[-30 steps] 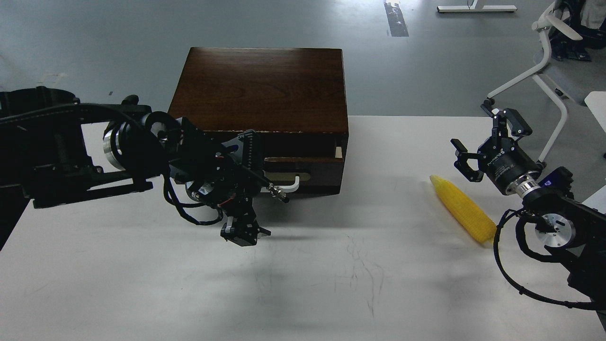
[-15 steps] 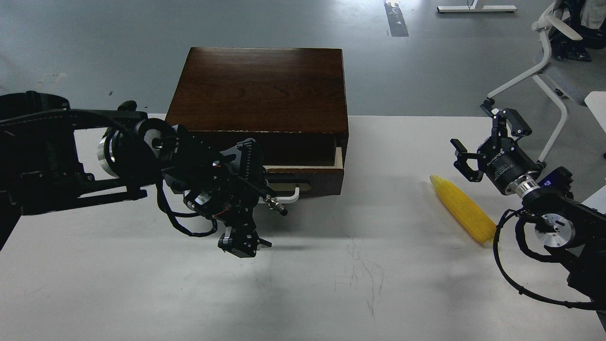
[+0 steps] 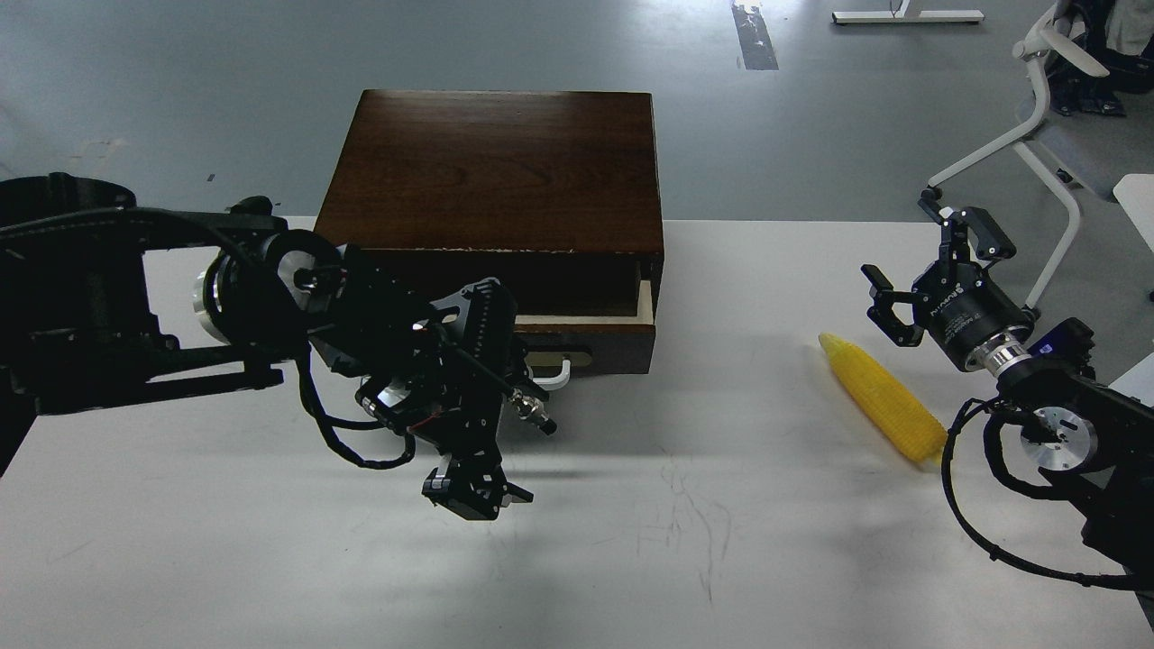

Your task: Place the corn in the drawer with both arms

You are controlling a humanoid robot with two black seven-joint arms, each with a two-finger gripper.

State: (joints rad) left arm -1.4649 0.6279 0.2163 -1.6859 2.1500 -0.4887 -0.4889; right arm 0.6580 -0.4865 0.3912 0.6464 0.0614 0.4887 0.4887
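The yellow corn [image 3: 879,397] lies on the white table [image 3: 721,559] at the right, its tip pointing to the far left. My right gripper [image 3: 920,270] is open and empty, just behind the corn and apart from it. The dark brown drawer [image 3: 613,342] stands a little way out of the wooden box [image 3: 496,171], and its pale inner side [image 3: 645,302] shows. My left gripper [image 3: 482,388] is right in front of the drawer and covers most of the white handle [image 3: 561,371]. Its dark fingers cannot be told apart.
A white chair frame [image 3: 1046,135] stands on the grey floor behind the table's right end. Black cables hang from both wrists. The table's far edge runs behind the box.
The drawer has slid out of the box towards me. My left gripper has moved towards me and slightly right with it. The right arm and the corn have barely moved.
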